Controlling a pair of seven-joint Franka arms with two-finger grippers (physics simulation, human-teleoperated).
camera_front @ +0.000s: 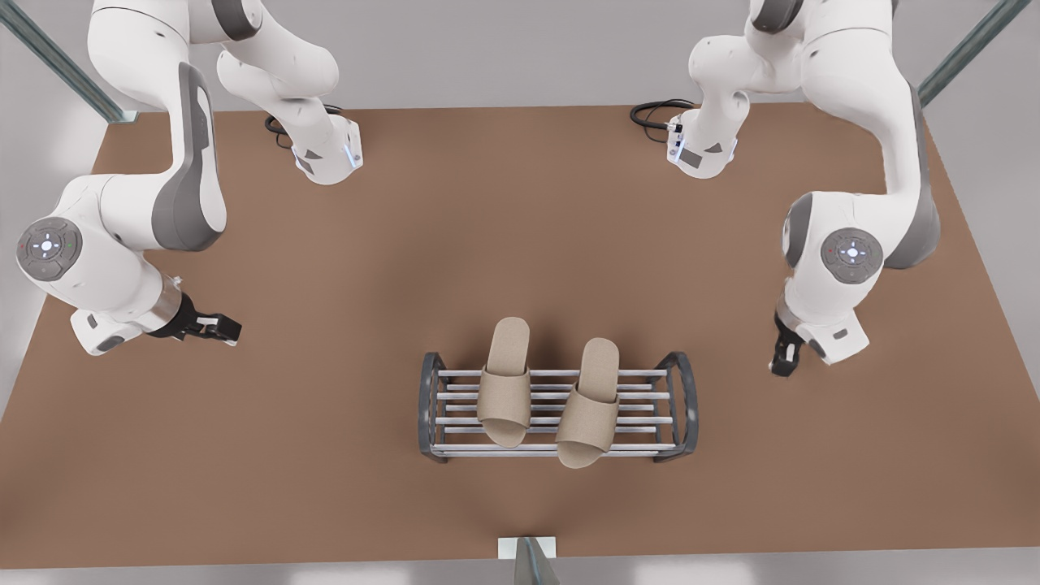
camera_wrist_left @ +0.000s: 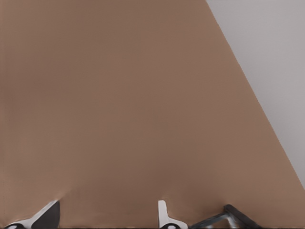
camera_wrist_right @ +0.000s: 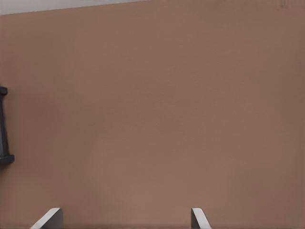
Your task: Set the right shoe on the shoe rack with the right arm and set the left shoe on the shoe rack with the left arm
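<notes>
Two beige slippers lie side by side across the bars of the shoe rack [camera_front: 642,396], toes toward the front table edge. The right shoe [camera_front: 504,390] is the one nearer the front view's left, the left shoe [camera_front: 589,406] the one nearer its right. The left shoe's toe overhangs the front bar. My right gripper [camera_front: 227,329] [camera_wrist_right: 126,210] hangs open and empty well off the rack's end at the front view's left, whose dark end frame [camera_wrist_right: 3,124] is in sight. My left gripper [camera_front: 784,366] [camera_wrist_left: 106,205] is open and empty beside the other end frame [camera_wrist_left: 233,212].
The brown table [camera_front: 325,455] has bare room on both sides of the rack and behind it. Both arm bases with black cables [camera_front: 658,114] stand at the far edge. A metal post [camera_front: 528,561] rises at the middle of the front edge.
</notes>
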